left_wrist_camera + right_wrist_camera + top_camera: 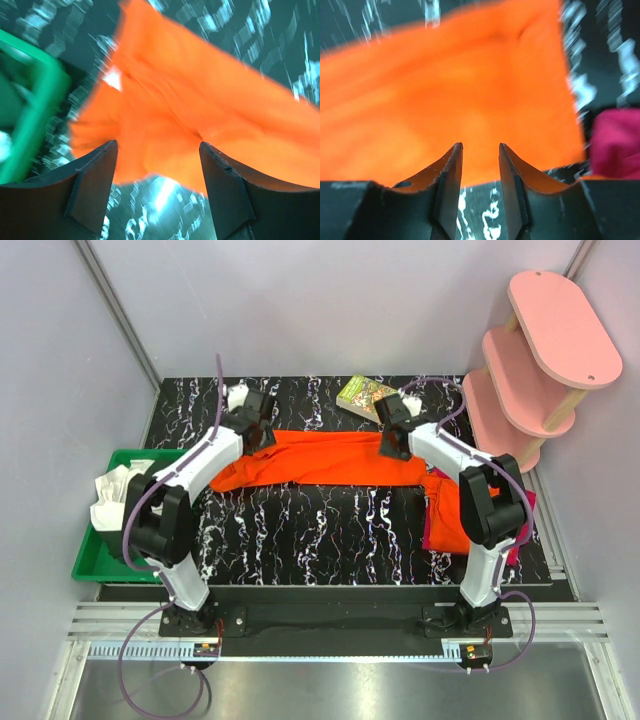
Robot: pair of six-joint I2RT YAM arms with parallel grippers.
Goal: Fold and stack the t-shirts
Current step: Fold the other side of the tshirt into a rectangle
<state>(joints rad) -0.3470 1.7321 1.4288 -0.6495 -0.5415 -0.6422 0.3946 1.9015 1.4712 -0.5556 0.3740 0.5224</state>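
Overall: black white-veined marble-look table (330,530), walled in grey, with both arms reaching to its far half.
Shirt (330,460): bright orange soft cloth, lying as a long, wrinkled band across the table's far half, one end under each gripper.
Shelf (540,350): pink, rounded tiers on pale wooden posts, at the far right corner.
Tray (90,565): green plastic, off the table's left edge, holding crumpled white cloth (115,495).
Pile (447,515): more orange cloth at the right edge, under the right arm, touching the shirt's right end; magenta cloth (522,530) shows beside it.
Left gripper (157,147): over the shirt's left end, dark fingers spread wide, nothing between them; the blurred cloth lies just beyond the tips.
Right gripper (480,147): over the shirt's right end, fingers a narrow gap apart, bare table showing in the gap, cloth just past the tips.
Book (362,397): small, green-covered, flat behind the shirt.
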